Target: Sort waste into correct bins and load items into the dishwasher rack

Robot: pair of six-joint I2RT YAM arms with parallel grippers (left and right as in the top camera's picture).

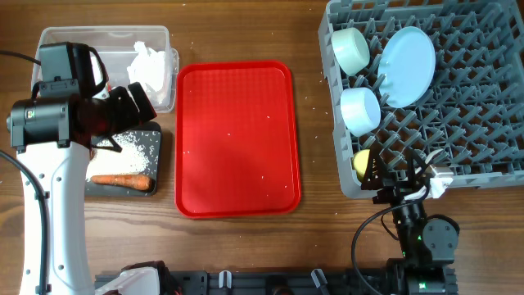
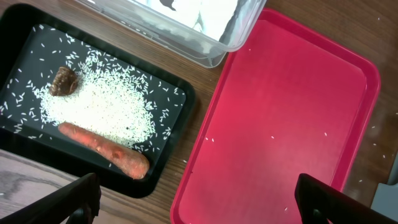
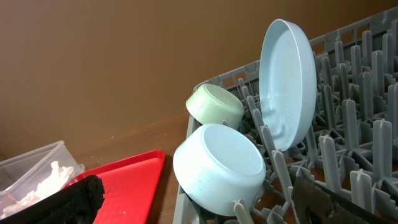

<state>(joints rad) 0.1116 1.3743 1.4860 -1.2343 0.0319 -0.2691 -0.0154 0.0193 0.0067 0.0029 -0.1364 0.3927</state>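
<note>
Seemingly the closing stretch of sorting and loading, with both arms empty

Nearest, the right gripper (image 1: 399, 174) hovered at the near edge of the rack (image 1: 483, 106), fingers spread wide on nothing, beside the yellow cup (image 1: 361, 162); past it a light blue bowl (image 1: 360, 110) leaned on its side among the pegs, a paler bowl (image 1: 350, 49) and the upright plate (image 1: 408, 56) behind. The left gripper (image 2: 202, 202), likewise spread and empty, hung over the black tray (image 2: 186, 99) holding the carrot (image 2: 102, 148), heaped rice (image 2: 106, 106) and brown scrap (image 2: 64, 81); farther off, the napkin (image 1: 151, 61) lay in the clear tub (image 2: 205, 46). Only stray grains dotted the red tray (image 1: 237, 139), so the next move likely called for drawing the left arm back
</note>
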